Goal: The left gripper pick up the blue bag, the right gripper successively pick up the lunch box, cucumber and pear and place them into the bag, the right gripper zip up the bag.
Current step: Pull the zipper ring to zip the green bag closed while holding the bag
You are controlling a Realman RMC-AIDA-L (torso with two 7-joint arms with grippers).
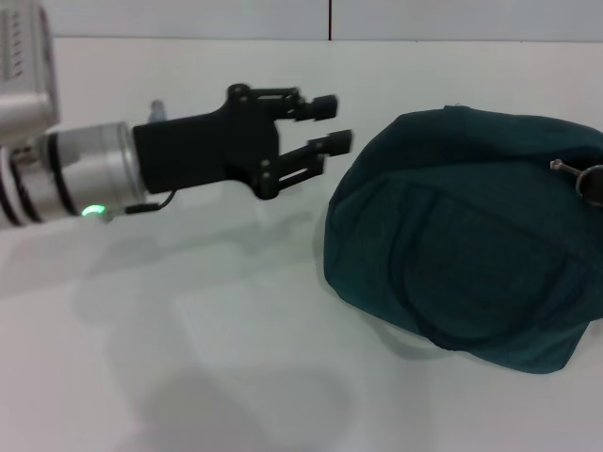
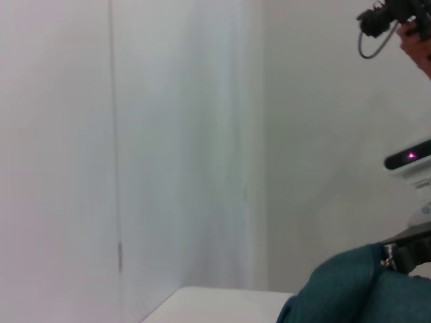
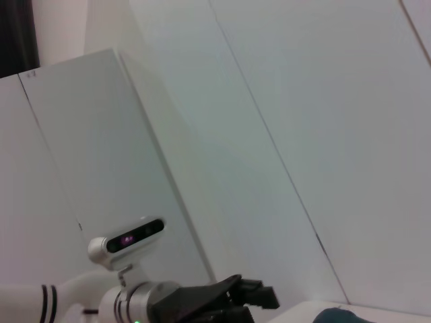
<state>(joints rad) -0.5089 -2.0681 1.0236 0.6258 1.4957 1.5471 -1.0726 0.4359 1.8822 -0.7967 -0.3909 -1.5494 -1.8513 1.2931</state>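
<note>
1. The left claw [image 1: 332,122] hangs above the white desk [image 1: 236,358], its silver wrist lit by a green ring, its black fingers [image 1: 332,143] pointing toward the blue bag [image 1: 462,235].
2. The claw's two fingers stand partly open with a clear gap between them, and they hold nothing.
3. The blue bag lies slumped on the desk just beyond the fingertips, near but apart from them; a strap handle [image 1: 490,273] curves across its face.
4. A metal ring zip pull [image 1: 586,179] sits on the bag's top at the side farthest from the claw.
5. In the right wrist view the left claw [image 3: 259,299] appears low down against a white wall [image 3: 303,134], with a sliver of the bag [image 3: 333,315] ahead of its fingertips.
6. The right claw itself is seen at the right edge of the left wrist view.
</note>
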